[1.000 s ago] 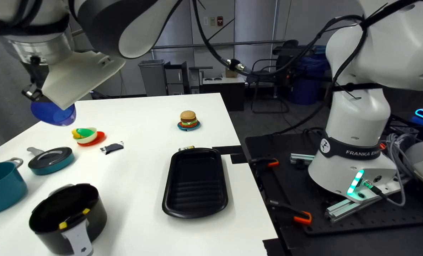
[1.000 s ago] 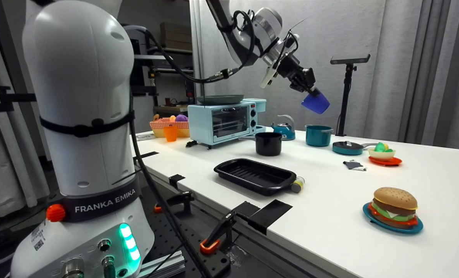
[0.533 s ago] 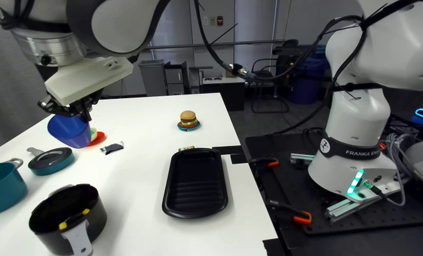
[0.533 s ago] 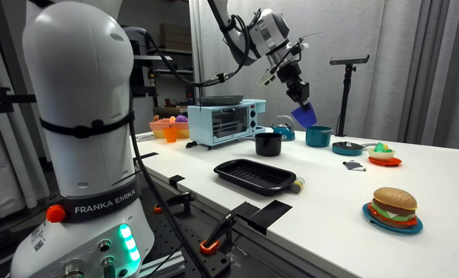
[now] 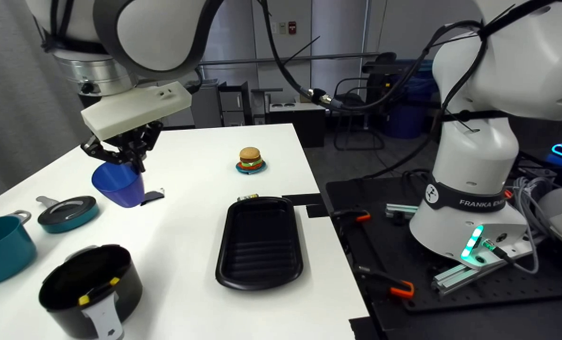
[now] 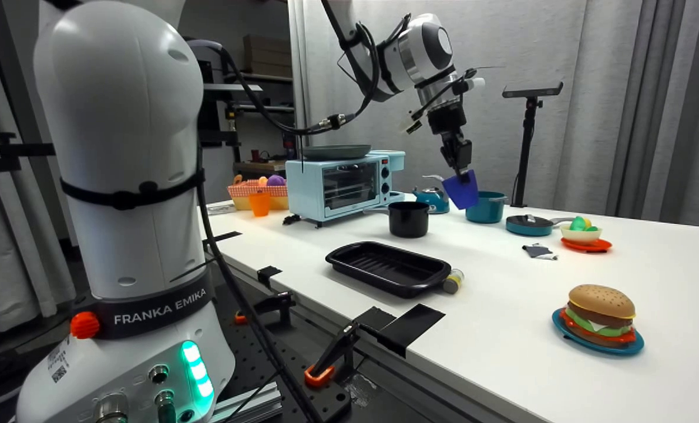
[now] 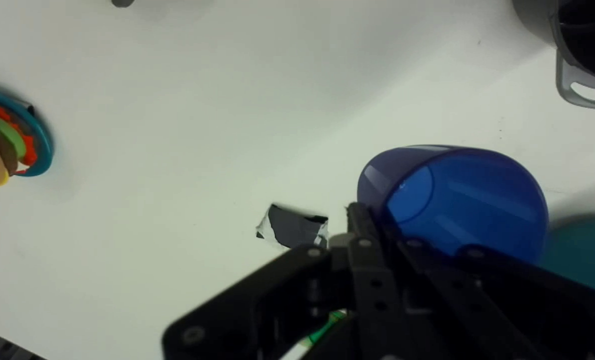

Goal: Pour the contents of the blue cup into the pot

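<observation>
The blue cup (image 5: pixel 126 192) hangs in the air above the table, tilted, in both exterior views (image 6: pixel 461 192). My gripper (image 7: pixel 372 212) is shut on its rim, one finger inside and one outside. In the wrist view the blue cup (image 7: pixel 477 200) opens toward the camera, and its visible inside shows no contents; part is behind the fingers. The black pot (image 5: pixel 130 288) stands on the table, open-topped, apart from the cup and well below it; it also shows in the wrist view (image 7: pixel 532 20). A teal pot (image 5: pixel 2 255) stands at the table's far side, partly behind the cup in an exterior view (image 6: pixel 484 208).
A black baking tray (image 5: pixel 262 250) lies near the robot-side edge. A lidded teal pan (image 5: pixel 68 215), a grey scrap (image 6: pixel 540 251), a bowl on a red plate (image 6: pixel 584 244) and a toy burger (image 6: pixel 602 314) are on the table. A toaster oven (image 6: pixel 343 188) and kettle (image 6: pixel 434 200) stand behind.
My gripper and the held cup have moved lower and closer to the robot. The gripper has turned more upright, and the cup is less tilted. The pots have not moved.
</observation>
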### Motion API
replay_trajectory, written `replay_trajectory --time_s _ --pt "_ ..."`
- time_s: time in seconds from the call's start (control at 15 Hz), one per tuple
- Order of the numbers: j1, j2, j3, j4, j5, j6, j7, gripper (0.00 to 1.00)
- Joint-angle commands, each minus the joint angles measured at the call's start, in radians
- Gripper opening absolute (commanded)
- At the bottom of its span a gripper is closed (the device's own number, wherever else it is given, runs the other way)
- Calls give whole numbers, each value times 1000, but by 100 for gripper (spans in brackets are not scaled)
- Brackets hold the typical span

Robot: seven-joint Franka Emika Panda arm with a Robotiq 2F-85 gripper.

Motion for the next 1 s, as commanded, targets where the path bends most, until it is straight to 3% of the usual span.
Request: replay_trajectory --time_s 0.0,0.27,0.93 --pt "9 -2 -37 -45 55 65 -45 1" --pt "5 30 -53 -55 84 113 -87 1" --pt "-6 124 -71 -31 331 168 -251 1"
